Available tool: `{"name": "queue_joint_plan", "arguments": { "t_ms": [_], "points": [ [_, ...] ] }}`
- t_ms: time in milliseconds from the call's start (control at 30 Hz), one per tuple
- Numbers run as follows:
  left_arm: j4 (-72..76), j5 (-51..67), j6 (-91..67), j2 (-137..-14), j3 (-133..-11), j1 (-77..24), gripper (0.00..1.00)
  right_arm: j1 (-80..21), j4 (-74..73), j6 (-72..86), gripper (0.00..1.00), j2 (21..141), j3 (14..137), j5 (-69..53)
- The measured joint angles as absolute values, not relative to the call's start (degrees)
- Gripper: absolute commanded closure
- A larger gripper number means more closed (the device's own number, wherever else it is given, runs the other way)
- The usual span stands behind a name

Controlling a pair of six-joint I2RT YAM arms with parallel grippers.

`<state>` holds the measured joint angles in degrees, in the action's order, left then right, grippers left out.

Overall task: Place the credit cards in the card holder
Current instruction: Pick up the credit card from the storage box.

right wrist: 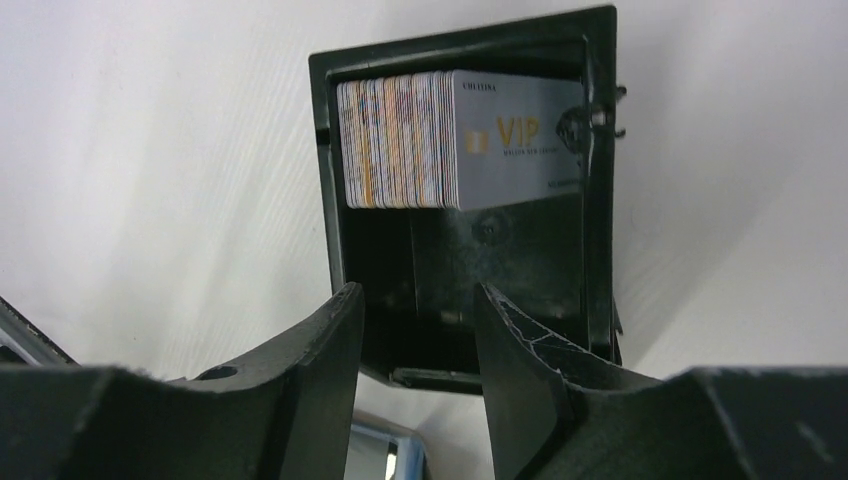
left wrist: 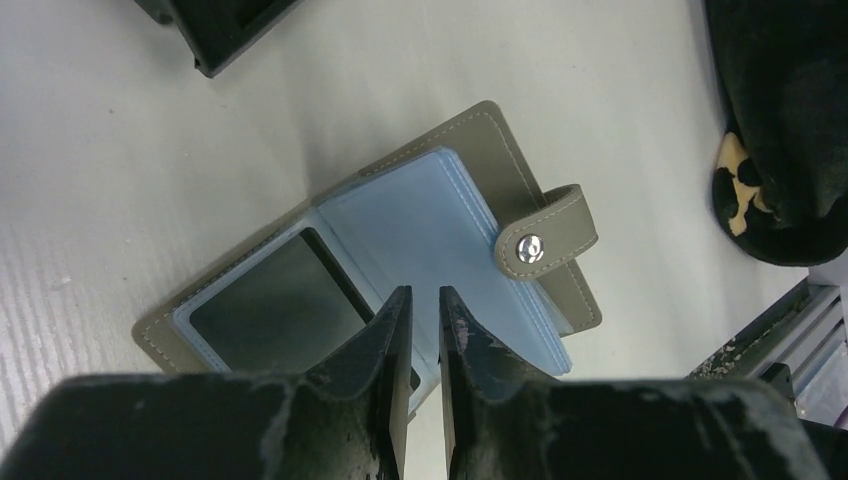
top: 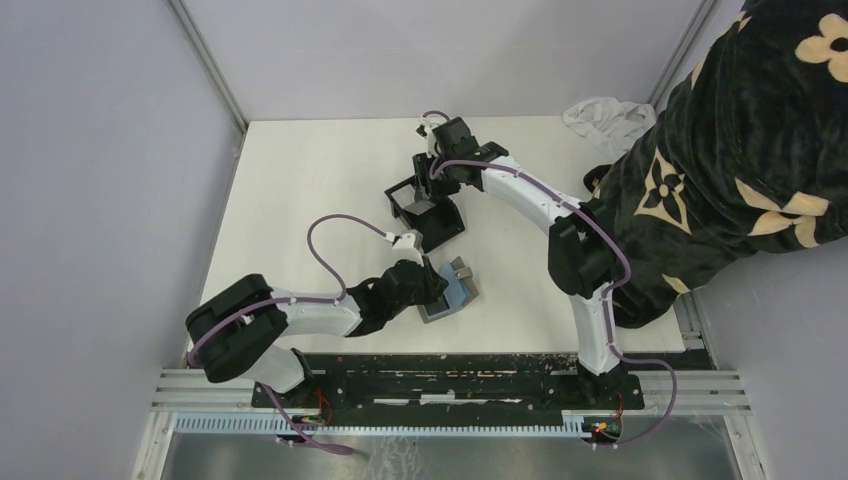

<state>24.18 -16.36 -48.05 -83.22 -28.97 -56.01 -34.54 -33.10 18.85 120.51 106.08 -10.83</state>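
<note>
A black open-top box holds a stack of credit cards standing on edge, a silver-grey "VIP" card at the front. In the top view the box sits mid-table. My right gripper is open above the box, holding nothing; it also shows in the top view. The card holder, a grey-olive snap wallet with blue sleeves, lies open on the table. One sleeve holds a dark rectangle. My left gripper hovers over it, jaws a narrow slit apart, nothing visible between them.
A black blanket with tan flowers covers the table's right side and shows in the left wrist view. A white cloth lies at the back right. A metal rail runs along the front edge. Grey walls enclose the table.
</note>
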Motion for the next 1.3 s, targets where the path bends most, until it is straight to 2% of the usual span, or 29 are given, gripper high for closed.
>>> {"name": "queue_joint_plan", "arguments": {
  "t_ms": [467,867,1033,1300],
  "points": [
    [27.7,-15.0,-48.1,-88.6,-31.4,-56.0,0.77,-32.5,-36.7,18.0,0.46,135.1,122.9,-16.6],
    [28.9,-14.4,-48.1,-91.6,-32.5,-56.0,0.77,-31.4,-39.5,18.0,0.47,140.4,129.6,-18.7],
    [29.3,-13.8,-48.1,-93.2,-33.1,-56.0,0.77,-31.0,-39.8,18.0,0.49,140.7,129.8,-19.8],
    [29.2,-12.9,-48.1,-95.6,-34.8,-56.0,0.77,-30.9,-39.9,18.2,0.60,141.2,130.3,-21.4]
  ]
}}
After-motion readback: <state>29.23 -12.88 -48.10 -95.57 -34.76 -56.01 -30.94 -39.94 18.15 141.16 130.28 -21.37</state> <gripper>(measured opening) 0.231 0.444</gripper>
